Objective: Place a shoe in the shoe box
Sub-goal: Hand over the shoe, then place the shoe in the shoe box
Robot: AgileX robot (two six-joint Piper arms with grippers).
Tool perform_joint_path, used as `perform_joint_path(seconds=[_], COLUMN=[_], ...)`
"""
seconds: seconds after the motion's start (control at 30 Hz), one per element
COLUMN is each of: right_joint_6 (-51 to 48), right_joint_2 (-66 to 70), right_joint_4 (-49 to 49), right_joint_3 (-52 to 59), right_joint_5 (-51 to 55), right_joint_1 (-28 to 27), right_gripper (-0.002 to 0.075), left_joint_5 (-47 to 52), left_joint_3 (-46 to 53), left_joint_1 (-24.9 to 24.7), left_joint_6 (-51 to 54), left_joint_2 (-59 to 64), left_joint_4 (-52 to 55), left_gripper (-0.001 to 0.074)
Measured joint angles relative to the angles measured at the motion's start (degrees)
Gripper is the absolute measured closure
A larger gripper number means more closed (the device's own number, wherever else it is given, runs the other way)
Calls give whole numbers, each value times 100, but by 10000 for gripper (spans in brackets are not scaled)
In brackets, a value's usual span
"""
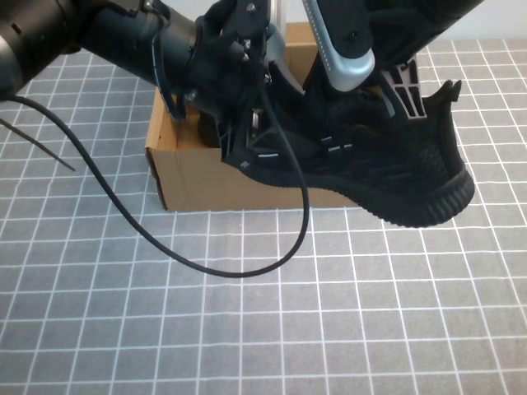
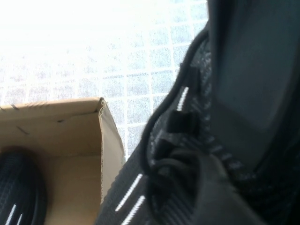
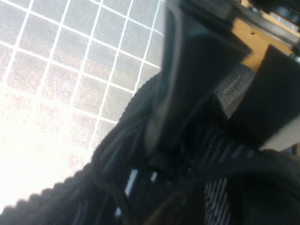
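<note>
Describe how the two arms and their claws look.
The left arm is matte black and cylindrical, trailing a thin black cable that loops over the grid cloth. Its left claw is black. The right arm has a silver-grey link above its dark right claw.

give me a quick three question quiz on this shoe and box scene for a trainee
1. True or false: the box already holds another shoe.
2. Which grippers are at the held shoe? A) left only B) right only C) both
3. Fill in: the held shoe's heel hangs past the box's ____ end.

Key: 1 true. 2 C: left gripper at the laces, right gripper at the collar. 3 right.
</note>
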Motion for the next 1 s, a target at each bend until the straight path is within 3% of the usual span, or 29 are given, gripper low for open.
perform_joint_path(seconds=[0.17, 0.4, 0.5, 0.63, 0.7, 0.83, 1.0], right_joint_6=[10, 1324, 2171, 3294, 3825, 4662, 5579], right_joint_2=[0, 0, 0, -23, -45, -248, -728], right_joint_4=[59, 44, -140, -748, -1089, -1769, -2196], right_joint_3=[4, 4, -21, -182, -300, -370, -358], right_joint_5=[23, 31, -22, -120, -182, -225, -225], right_joint_1=[0, 0, 0, 0, 0, 0, 0], right_gripper=[713, 696, 591, 391, 345, 381, 581], left_joint_5=[-42, -66, -55, -78, -157, -405, -567], left_joint_3=[0, 0, 13, 81, 103, 44, -513], left_joint_1=[0, 0, 0, 0, 0, 0, 0], left_joint_6=[12, -347, -448, -540, -568, -717, -1026], left_joint_2=[0, 0, 0, 75, 91, 100, 112], left_joint_4=[-18, -27, 98, 331, 381, 565, 918], left_gripper=[651, 706, 708, 713, 714, 715, 715])
